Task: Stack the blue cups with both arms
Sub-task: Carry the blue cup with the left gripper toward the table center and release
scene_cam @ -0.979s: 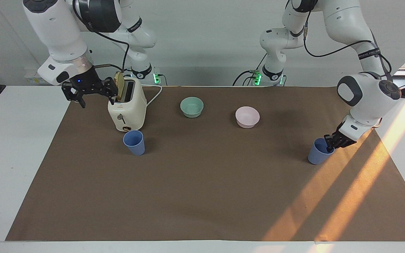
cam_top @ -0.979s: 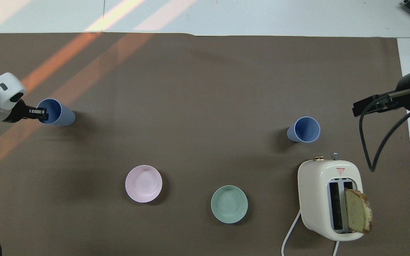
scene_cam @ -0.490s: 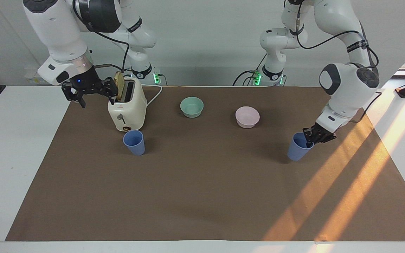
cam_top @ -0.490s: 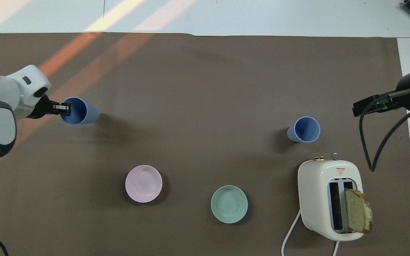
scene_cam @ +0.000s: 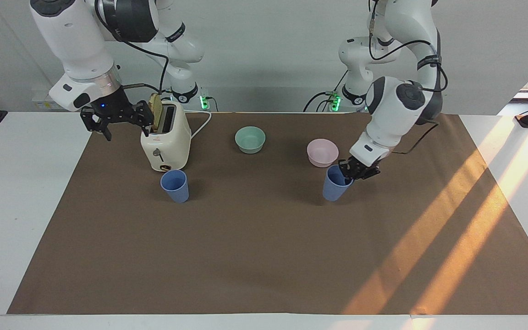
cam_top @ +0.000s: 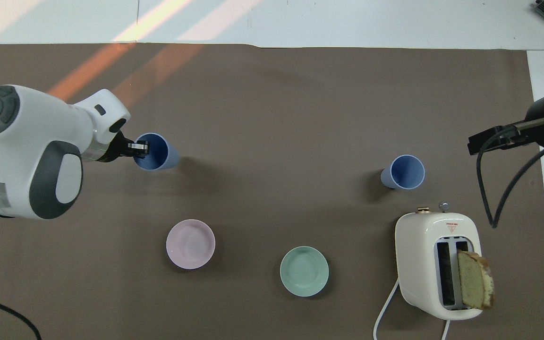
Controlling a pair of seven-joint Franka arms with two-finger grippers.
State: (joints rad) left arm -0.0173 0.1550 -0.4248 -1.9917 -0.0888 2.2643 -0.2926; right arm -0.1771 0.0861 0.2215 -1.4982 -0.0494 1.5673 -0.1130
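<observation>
Two blue cups are on the brown mat. One blue cup (scene_cam: pixel 336 184) hangs tilted, its rim pinched in the left gripper (scene_cam: pixel 354 170), over the mat just beside the pink bowl (scene_cam: pixel 322 152). The other blue cup (scene_cam: pixel 175 185) stands upright, touching nothing, just beside the toaster (scene_cam: pixel 167 138), which holds bread. The teal bowl (scene_cam: pixel 250 139) sits between toaster and pink bowl. The right gripper (scene_cam: pixel 116 120) waits, jaws apart, over the mat's edge beside the toaster.

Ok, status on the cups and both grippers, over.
Left gripper shut on carried cup's rim, over the mat near the pink bowl. Right gripper open, waiting beside the toaster. Standing cup unobstructed.
</observation>
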